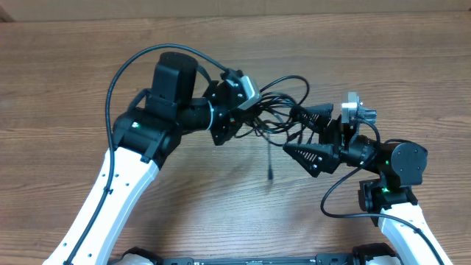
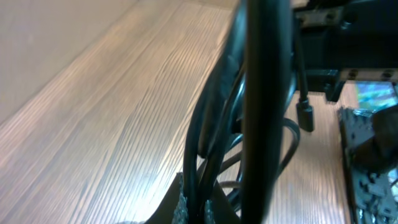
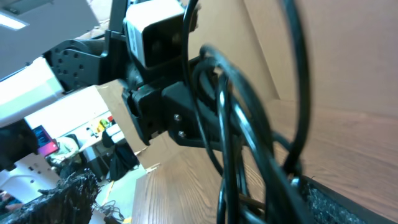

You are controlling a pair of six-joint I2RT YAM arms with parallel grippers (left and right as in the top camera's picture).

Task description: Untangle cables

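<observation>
Holding the cables up off the table as one bunched knot, hanging between the two arms. One loose end is dangling straight down from the knot, and its plug is hanging well above the wood.

The left gripper is clamping the bunch. In the left wrist view, several strands are running down between the pinched fingers.

The right gripper is spread wide and gripping nothing. In the right wrist view, strands are draping against one finger while the other pad is sitting well apart.

My read on handling: the cords are thin, light and limp. They'll sag and slide rather than hold a shape, and the smooth jacket is likely slippery under a light pinch. Pulling on the whole bunch would probably just tighten the knot.

I'm judging the best hold to be a single strand. That means either the dangling end a little above its plug, or the open loop arching out of the top of the knot. The plug itself looks too small to pinch squarely.
</observation>
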